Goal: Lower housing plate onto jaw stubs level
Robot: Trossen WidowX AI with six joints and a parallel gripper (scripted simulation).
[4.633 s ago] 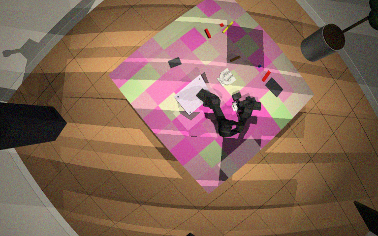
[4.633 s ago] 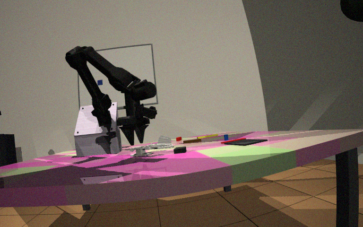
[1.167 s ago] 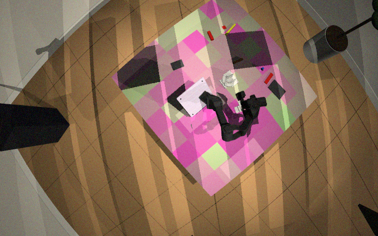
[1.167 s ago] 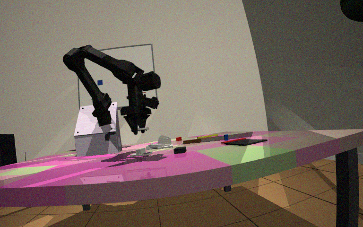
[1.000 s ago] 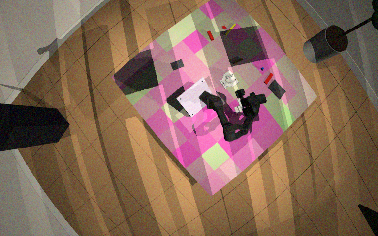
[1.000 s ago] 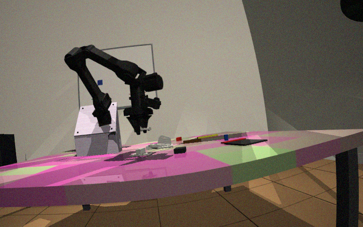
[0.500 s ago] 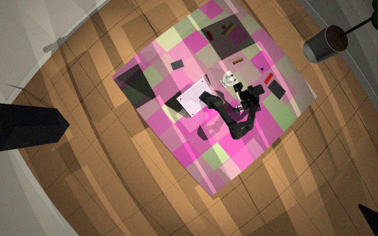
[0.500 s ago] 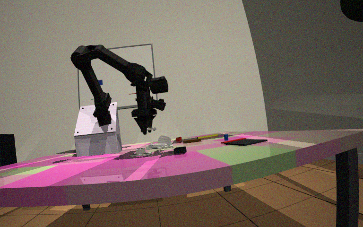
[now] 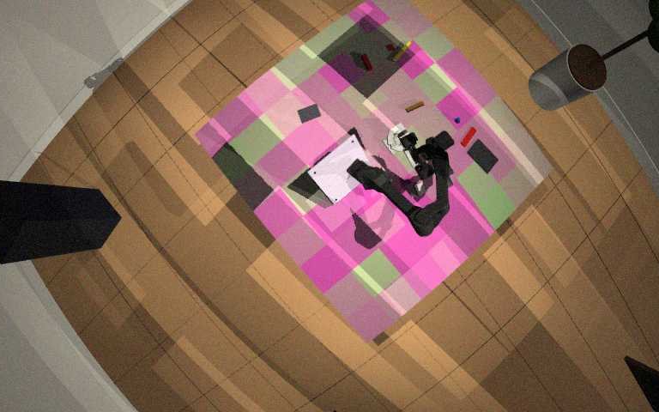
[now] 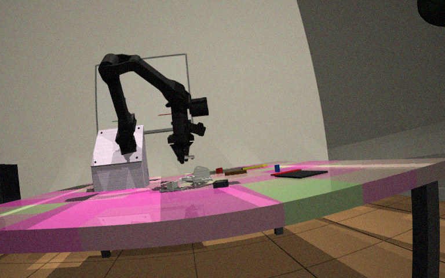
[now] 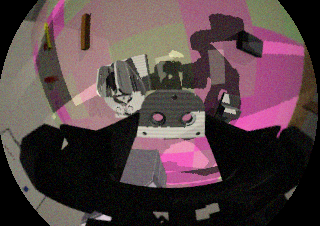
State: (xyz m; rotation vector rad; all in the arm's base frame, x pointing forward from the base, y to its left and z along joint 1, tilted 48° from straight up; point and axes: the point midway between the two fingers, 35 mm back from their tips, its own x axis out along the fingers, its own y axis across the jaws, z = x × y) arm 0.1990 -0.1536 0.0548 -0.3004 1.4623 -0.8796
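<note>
1. The end effector stands fairly wide open, its fingers closed against the sides of the housing plate.
2. The housing plate, pale with two round holes, sits at lower centre of the wrist frame. In the exterior frame it is above the counter.
3. A white-and-grey assembly lies left of the plate in the wrist frame; I cannot tell its jaw stubs apart.
4. Small pale pieces are right of the plate there.
5. A dark block is at upper right of the wrist frame, a brown bar at upper left.
6. In the top frame, a red bar lies beside a dark pad, right of centre.
7. A white slanted box is left of centre in the exterior frame.
</note>
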